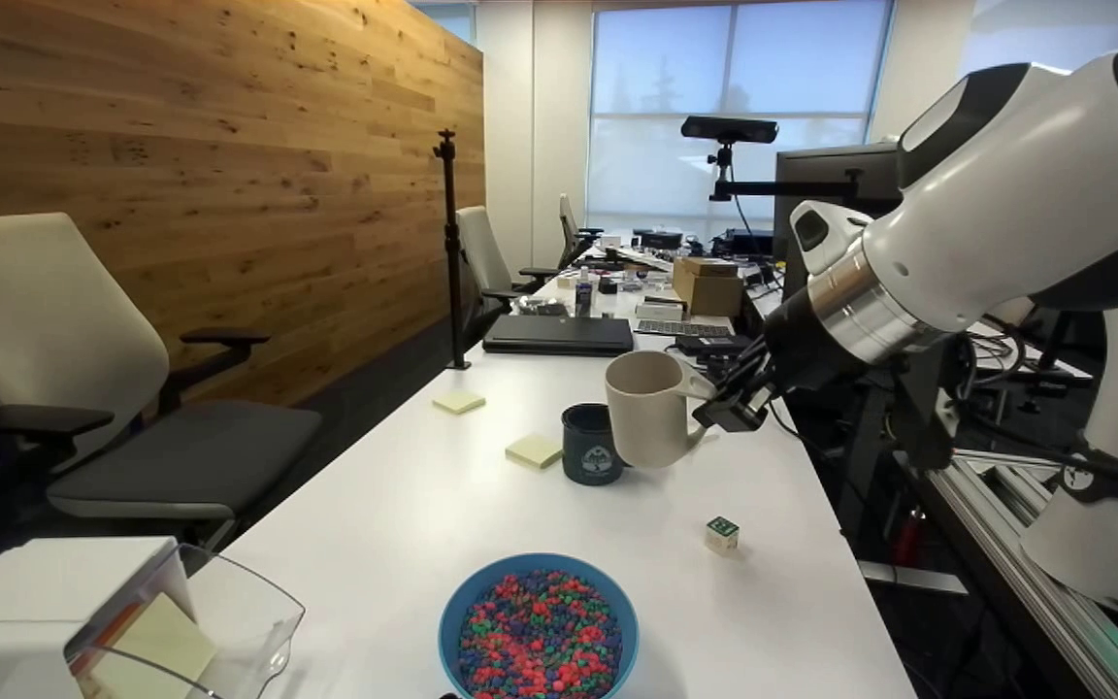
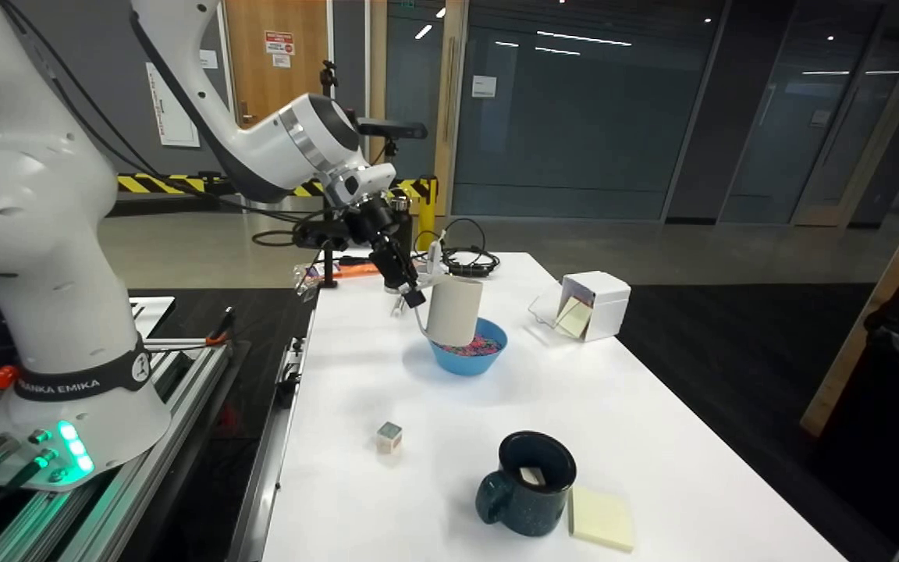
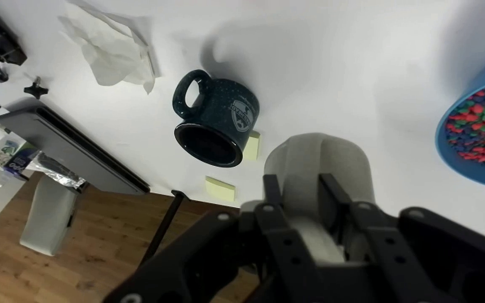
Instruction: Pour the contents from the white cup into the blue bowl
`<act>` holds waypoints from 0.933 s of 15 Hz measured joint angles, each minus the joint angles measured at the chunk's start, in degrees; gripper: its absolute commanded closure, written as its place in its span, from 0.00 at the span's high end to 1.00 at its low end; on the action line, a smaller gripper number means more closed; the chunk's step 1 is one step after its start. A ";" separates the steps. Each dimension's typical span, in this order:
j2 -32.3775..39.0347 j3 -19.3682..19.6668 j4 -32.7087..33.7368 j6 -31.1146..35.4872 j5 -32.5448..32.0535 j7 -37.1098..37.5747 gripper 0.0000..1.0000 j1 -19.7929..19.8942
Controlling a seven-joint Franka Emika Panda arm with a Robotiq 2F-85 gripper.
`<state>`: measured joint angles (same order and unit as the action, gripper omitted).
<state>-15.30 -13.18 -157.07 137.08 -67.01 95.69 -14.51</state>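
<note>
Gripper [image 3: 299,187] around handle [image 1: 698,385] of white cup [image 1: 644,419]

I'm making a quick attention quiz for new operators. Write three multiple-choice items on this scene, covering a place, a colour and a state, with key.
1. Where is the small cube?
A) on a chair
B) on the table
C) on the laptop

2. What colour is the bowl?
A) blue
B) yellow
C) white

3. What state is the white cup in?
A) lying loose on the table
B) standing inside the bowl
C) held in the end effector

1 B: both exterior views show it resting there.
2 A: it looks blue in all three views.
3 C: an exterior view shows its handle gripped.
</note>
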 measured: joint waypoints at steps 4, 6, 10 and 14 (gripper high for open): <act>-0.49 -2.60 0.05 -3.55 3.41 -2.45 0.07 -1.84; -0.56 -4.19 0.27 -6.04 4.01 -3.10 0.07 -2.82; -0.57 -6.18 0.85 -9.28 4.05 -4.46 0.07 -4.15; -0.39 -6.52 1.29 -9.32 4.05 -5.03 0.07 -4.51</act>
<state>-15.69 -19.70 -155.77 127.76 -62.96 90.66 -19.02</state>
